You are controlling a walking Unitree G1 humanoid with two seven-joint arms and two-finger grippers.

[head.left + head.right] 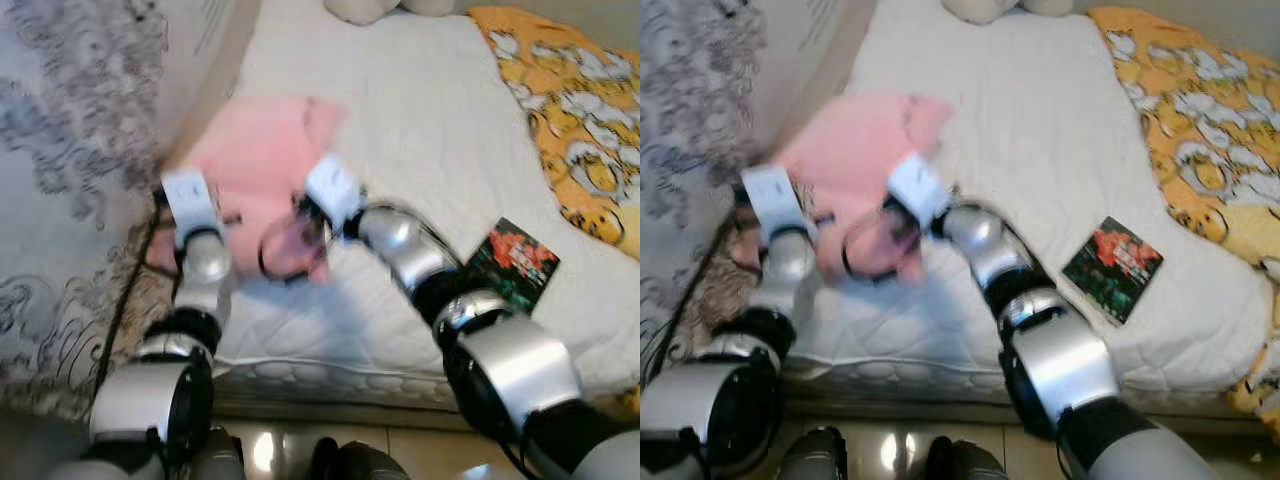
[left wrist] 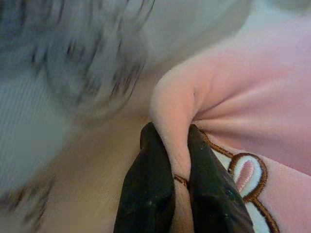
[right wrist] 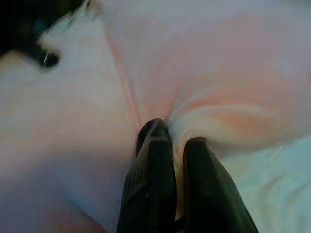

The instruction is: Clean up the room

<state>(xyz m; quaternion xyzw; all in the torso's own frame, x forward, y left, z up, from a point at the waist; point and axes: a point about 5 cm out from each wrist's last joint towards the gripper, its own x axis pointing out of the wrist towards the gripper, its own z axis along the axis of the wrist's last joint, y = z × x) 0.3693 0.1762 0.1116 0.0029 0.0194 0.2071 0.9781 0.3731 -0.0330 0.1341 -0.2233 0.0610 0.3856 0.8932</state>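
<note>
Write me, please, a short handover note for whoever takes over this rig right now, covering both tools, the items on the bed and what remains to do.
Left tool: shut on a fold of the pink pillow, at its edge nearest the patterned curtain.
Right tool: shut on another fold of the same pillow, toward the middle of the bed.
The pillow lies on the white mattress, near its corner, pinched at two points.
Also on the bed: a dark book with a red cover picture and an orange patterned blanket on the far right side.
Done: pillow gripped by both tools.
Left: lift the pillow and put it away; the book and blanket appear untouched.
</note>
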